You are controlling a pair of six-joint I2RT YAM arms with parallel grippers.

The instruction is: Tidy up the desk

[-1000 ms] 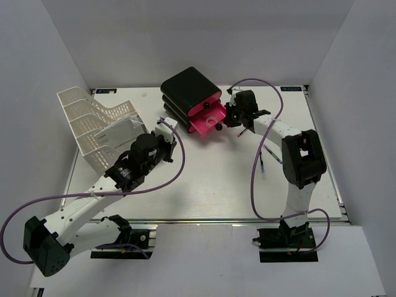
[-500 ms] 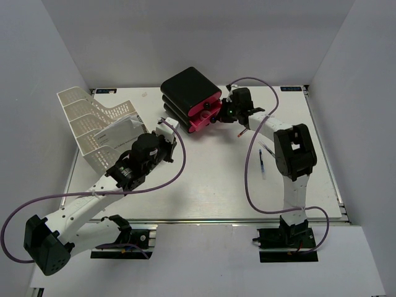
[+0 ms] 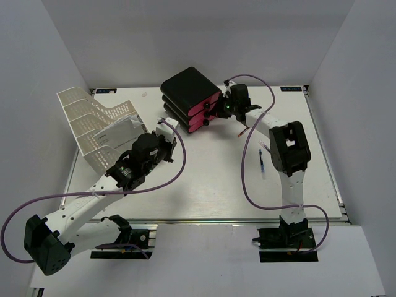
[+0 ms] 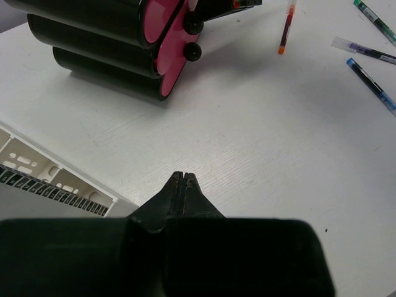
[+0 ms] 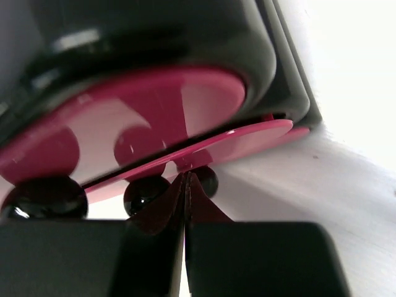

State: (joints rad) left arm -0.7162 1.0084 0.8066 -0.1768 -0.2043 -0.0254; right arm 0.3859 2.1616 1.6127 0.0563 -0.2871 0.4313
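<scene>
on the white counter point(image 3: 204, 185) the left tool point(image 4: 184, 179) hovers pinched shut and empty beside the paper tray point(image 3: 93, 124), the loose pens point(image 3: 262, 162) lie right of centre, long axes mostly near-to-far, nearer the right tool point(image 5: 185, 180), closed against the drawer unit point(image 3: 190, 99) at the back.

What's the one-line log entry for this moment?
right gripper: shut, at drawer unit front | left gripper: shut, above desk | pens: loose on desk

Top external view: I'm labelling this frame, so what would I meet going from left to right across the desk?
White mesh paper tray → black-and-pink drawer unit → right gripper, at the drawer fronts → loose pen.
</scene>
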